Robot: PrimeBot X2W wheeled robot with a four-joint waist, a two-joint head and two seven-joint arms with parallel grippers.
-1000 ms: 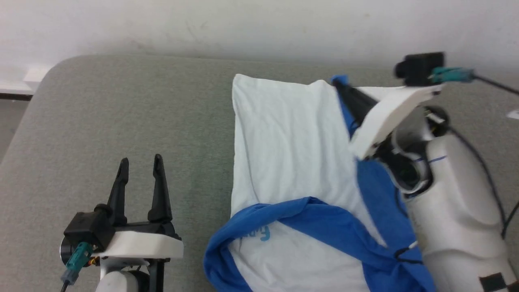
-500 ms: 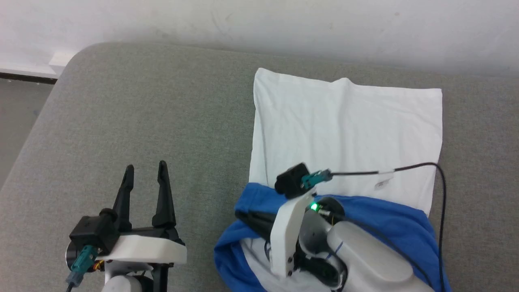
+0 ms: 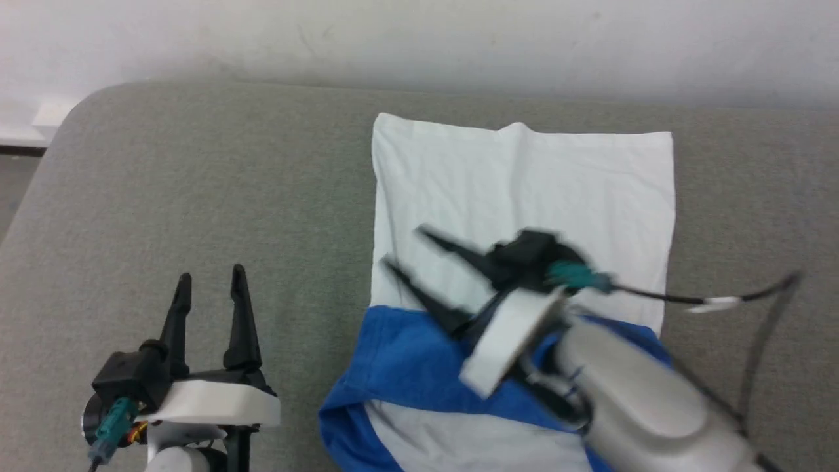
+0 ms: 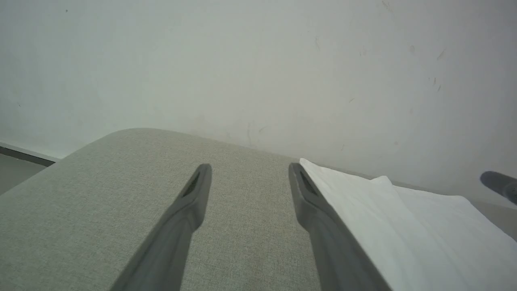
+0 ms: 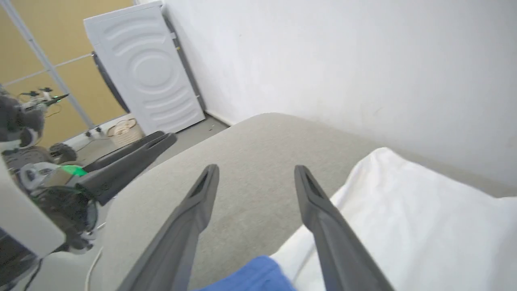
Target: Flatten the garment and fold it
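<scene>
On grey cushion (image 3: 196, 183), blue-and-white garment (image 3: 524, 183)

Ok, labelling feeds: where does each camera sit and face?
Head: on the head, looking down at the shirt on the grey cushion; left pincer and right pincer show.
Left wrist: looks along its open pincer over the cushion to the wall.
Right wrist: looks along its open pincer toward the washing machine.
Shared: all see the shirt's white body.

Garment (image 3: 524, 190) laid on the bench (image 3: 229, 183), right of centre, wall (image 3: 419, 39) behind the bench, left pincer (image 3: 210, 274) placed left of the garment, right pincer (image 3: 403, 246) held over the garment's near half.
</scene>
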